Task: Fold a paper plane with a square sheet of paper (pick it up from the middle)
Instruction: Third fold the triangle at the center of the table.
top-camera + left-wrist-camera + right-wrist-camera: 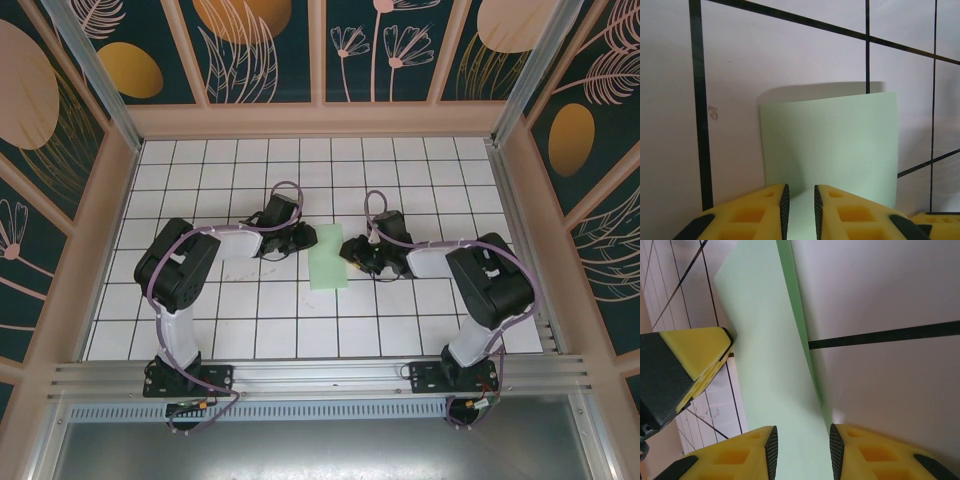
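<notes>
Paper sheet (328, 258), folded to a strip, lies mid-table on the white grid table (200, 310). Left gripper (799, 192) at its 9 o'clock: jaws a slit apart, paper showing in the gap. Right gripper (801, 435) at 3 o'clock: jaws wider, straddling the paper, not clamped. Floral wall panels (260, 50) at 12 o'clock.

A white tabletop (200, 300) ruled with thin black grid lines is seen. Near its middle a thin pale mint-green sheet of paper (328, 257) is laid, apparently folded into a narrow rectangle, with one long edge raised slightly off the surface.
</notes>
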Controlling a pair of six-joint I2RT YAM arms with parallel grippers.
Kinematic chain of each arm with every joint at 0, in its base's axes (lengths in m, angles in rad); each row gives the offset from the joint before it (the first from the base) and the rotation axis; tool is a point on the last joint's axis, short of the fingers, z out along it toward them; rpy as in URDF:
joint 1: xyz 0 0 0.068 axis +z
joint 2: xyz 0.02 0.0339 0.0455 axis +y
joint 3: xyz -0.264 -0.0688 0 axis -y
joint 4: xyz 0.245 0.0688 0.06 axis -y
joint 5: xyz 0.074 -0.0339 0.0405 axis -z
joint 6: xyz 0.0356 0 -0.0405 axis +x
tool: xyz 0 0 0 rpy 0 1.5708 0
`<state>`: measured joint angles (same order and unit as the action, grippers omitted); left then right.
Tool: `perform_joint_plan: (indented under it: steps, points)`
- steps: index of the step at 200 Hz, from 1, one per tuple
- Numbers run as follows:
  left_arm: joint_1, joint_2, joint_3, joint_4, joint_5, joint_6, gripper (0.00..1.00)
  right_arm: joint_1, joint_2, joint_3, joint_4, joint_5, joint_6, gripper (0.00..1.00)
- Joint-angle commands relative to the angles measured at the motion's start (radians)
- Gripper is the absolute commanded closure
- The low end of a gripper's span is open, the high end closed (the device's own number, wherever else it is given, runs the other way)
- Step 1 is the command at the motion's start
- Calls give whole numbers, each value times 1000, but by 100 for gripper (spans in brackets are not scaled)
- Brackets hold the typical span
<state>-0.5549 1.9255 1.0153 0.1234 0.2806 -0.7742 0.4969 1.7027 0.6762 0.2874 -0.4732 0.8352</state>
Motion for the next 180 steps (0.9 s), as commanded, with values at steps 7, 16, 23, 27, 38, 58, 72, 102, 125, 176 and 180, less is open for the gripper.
perform_joint_plan:
  steps: [7,16,23,27,38,58,72,102,125,176,180]
  points:
    - [8,12,-15,-1,7,22,75,-5,29,22,-12,1,-17,63]
    - [7,14,-15,-1,11,22,75,-4,31,18,-9,5,-11,63]
    - [8,13,-15,1,12,22,75,-2,33,12,3,-4,-6,63]
    - [8,13,-15,1,12,23,75,-2,36,10,11,-11,-3,63]
    - [8,10,-17,2,13,21,75,2,42,6,26,-31,2,63]
    - [9,6,-19,4,17,19,75,8,38,-1,61,-60,10,66]
    - [7,0,-20,4,19,19,75,6,33,1,67,-69,14,67]
    - [8,-1,-20,5,20,18,74,7,20,9,78,-87,18,67]
    - [8,-2,-20,7,21,18,74,6,19,15,81,-97,15,67]
    - [8,-7,-23,7,20,16,74,4,25,33,77,-87,0,66]
    - [8,-7,-20,6,20,16,74,3,27,42,66,-86,-10,66]
